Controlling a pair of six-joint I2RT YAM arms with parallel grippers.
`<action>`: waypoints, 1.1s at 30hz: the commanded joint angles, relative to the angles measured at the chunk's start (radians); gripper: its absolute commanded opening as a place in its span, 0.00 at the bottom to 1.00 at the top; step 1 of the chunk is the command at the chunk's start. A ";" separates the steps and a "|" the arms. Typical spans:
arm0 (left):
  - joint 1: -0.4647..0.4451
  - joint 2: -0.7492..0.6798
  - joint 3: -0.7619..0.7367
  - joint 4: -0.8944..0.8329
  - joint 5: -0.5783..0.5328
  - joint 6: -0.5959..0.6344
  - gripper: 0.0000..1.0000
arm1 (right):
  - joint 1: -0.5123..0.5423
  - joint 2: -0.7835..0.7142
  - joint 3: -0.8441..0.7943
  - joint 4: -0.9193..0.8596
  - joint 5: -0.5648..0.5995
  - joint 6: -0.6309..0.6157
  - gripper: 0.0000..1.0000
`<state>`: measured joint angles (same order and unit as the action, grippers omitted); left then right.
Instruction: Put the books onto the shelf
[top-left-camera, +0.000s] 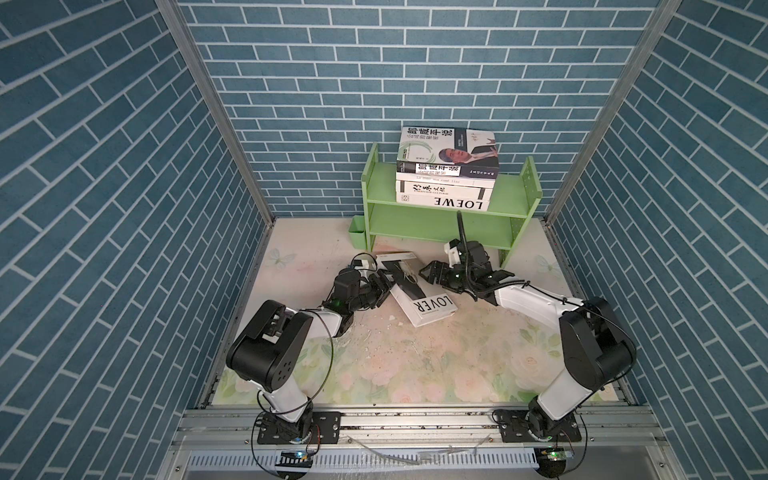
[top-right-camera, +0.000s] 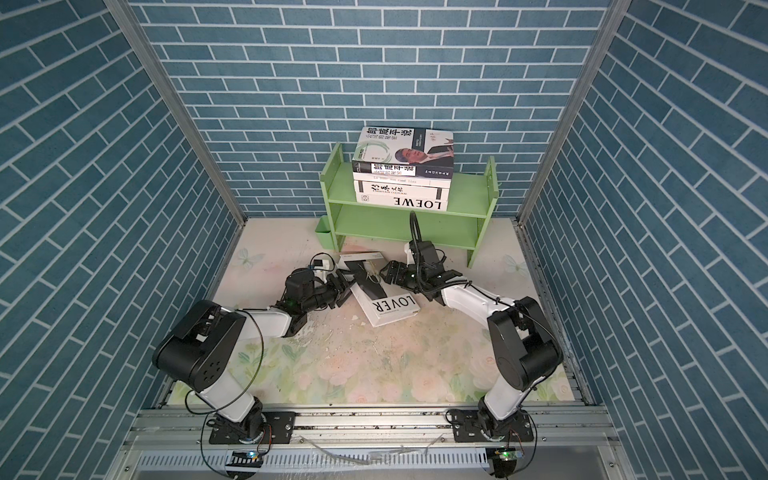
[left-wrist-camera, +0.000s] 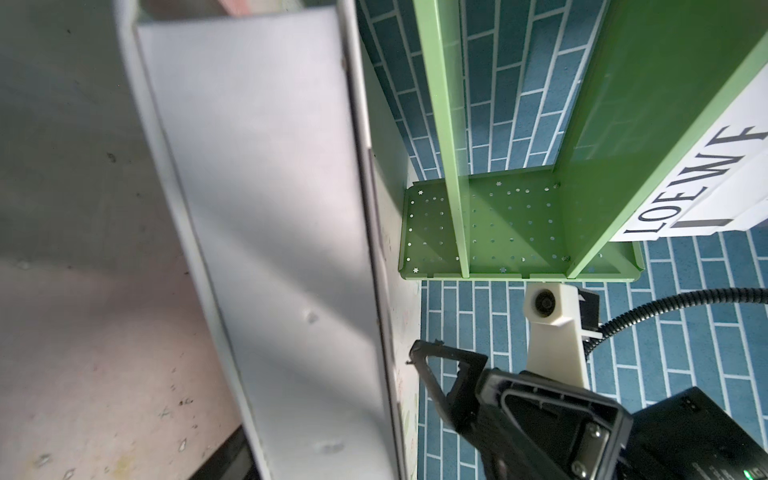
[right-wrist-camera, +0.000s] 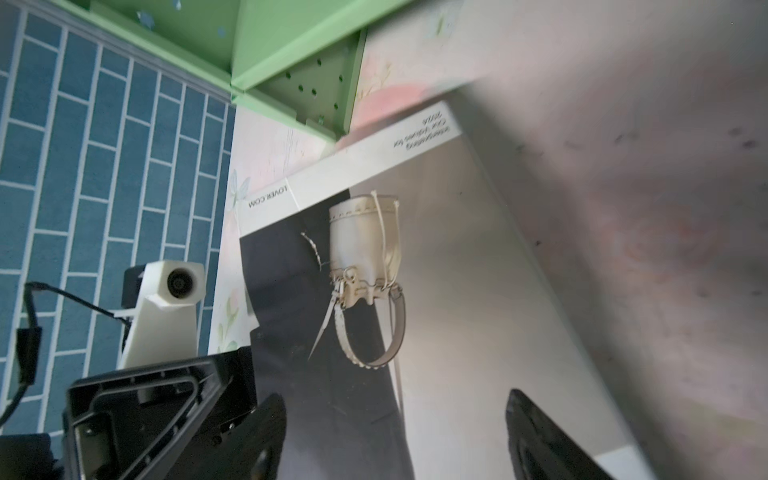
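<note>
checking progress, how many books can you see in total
5. Four lie stacked on the shelf, top tier: portrait book, thin book, heritage book, LOEWE book lowest. The LOVER book lies on the table. I see no others.

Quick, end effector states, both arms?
Left end effector: at the LOVER book's edge; grip cannot be told.
Right end effector: open above that book, holding nothing.

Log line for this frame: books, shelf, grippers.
LOVER book: on table before shelf | four stacked books: on top tier | left gripper: at book's edge, jaws hidden | right gripper: open over cover
</note>
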<state>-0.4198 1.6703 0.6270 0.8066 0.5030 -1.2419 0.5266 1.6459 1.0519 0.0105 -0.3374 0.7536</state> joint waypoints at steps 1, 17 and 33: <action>-0.010 0.019 0.029 0.023 0.018 0.007 0.80 | -0.035 0.011 -0.020 -0.029 -0.024 -0.036 0.85; -0.052 0.028 0.067 -0.096 0.022 0.033 0.81 | -0.005 0.130 -0.120 0.222 -0.121 0.110 0.81; -0.076 0.033 0.126 -0.193 0.028 0.063 0.71 | 0.056 0.138 -0.138 0.289 -0.115 0.163 0.79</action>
<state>-0.4850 1.7130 0.7292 0.6205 0.5125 -1.1973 0.5697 1.7817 0.9333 0.3359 -0.4316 0.8860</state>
